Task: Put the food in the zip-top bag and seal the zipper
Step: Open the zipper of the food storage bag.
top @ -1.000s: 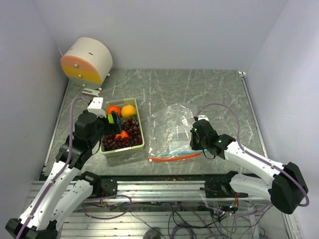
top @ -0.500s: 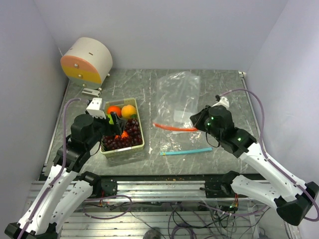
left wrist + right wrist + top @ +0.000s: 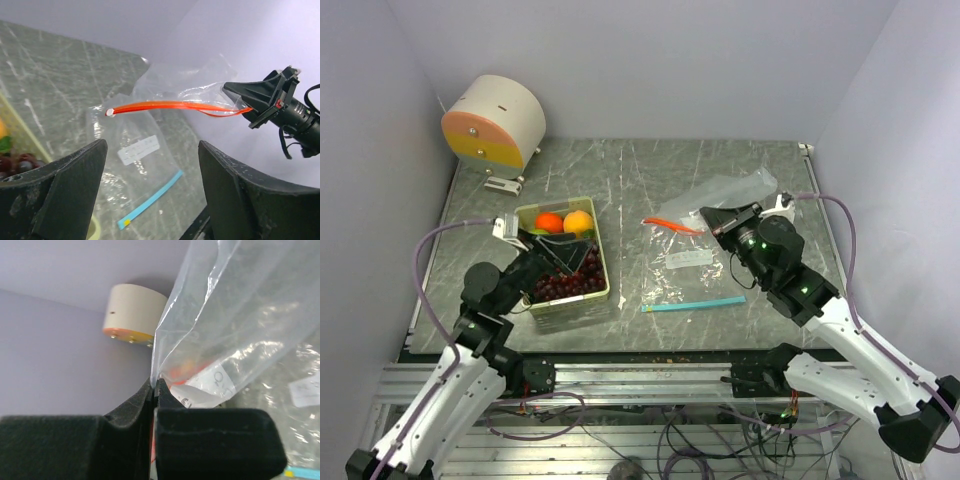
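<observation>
One grey marbled table (image 3: 650, 175) carries everything. Largest on it is the zip-top bag (image 3: 715, 275), clear and crinkly, with a white label (image 3: 688, 258) on its side. Its lower sheet lies flat below the right gripper (image 3: 154, 386), and its upper sheet rises to that gripper's tips and billows behind them. The right gripper is clamped on the bag's upper lip, pads pressed together with film between them.

Next in size, the pale yellow-green basket (image 3: 607, 272) sits below the left gripper (image 3: 152, 150). That gripper's jaws stand wide apart with nothing between them, facing the bag's mouth. The food lies in the basket: dark purple grapes (image 3: 568, 285) nearest the left wrist, an orange fruit (image 3: 579, 221) and a red-orange fruit (image 3: 549, 221) on the far side of the fingers.

Smallest is the zipper (image 3: 170, 104), which is parted. Its red-orange strip (image 3: 670, 225) hangs in the air with one end at the right gripper's tips, and its teal strip (image 3: 693, 305) lies flat on the table below.

A second ago the right gripper was low, with both strips together on the table. Half a second ago the red-orange strip was already raised; now it sits farther back. The left gripper, then pointing down into the basket, has tilted up toward the bag, and its arm has drawn back.
</observation>
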You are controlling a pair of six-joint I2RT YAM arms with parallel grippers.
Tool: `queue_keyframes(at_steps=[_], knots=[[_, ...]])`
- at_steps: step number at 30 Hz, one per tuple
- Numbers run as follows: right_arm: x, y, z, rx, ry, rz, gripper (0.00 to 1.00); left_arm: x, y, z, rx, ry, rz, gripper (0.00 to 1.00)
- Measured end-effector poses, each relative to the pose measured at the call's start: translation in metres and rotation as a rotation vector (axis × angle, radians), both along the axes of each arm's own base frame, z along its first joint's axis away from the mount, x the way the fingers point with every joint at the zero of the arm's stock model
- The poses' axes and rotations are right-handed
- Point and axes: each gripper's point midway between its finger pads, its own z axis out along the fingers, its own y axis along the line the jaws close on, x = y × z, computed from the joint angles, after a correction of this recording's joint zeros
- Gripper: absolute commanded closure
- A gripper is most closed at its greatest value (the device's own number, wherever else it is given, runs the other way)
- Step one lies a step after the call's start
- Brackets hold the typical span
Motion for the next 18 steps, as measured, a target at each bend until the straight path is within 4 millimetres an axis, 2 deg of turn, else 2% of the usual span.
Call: queue_keyframes(at_steps=[4, 8, 13, 18], knots=[[0.001, 0.007, 0.025, 0.09, -0.063, 0.018, 1.0, 0.009, -0.017, -0.01, -0.127, 0.041, -0.071, 0.22], [0.001, 0.012, 0.047, 0.16, -0.125, 0.042, 1.0, 0.016, -0.033, -0.011, -0.234, 0.081, -0.152, 0.24], [0.003, 0.024, 0.067, 0.213, -0.189, 0.089, 1.0, 0.015, -0.044, 0.001, -0.372, 0.087, -0.246, 0.23], [0.004, 0.04, 0.075, 0.246, -0.23, 0.156, 1.0, 0.012, -0.047, 0.018, -0.473, 0.076, -0.306, 0.18]])
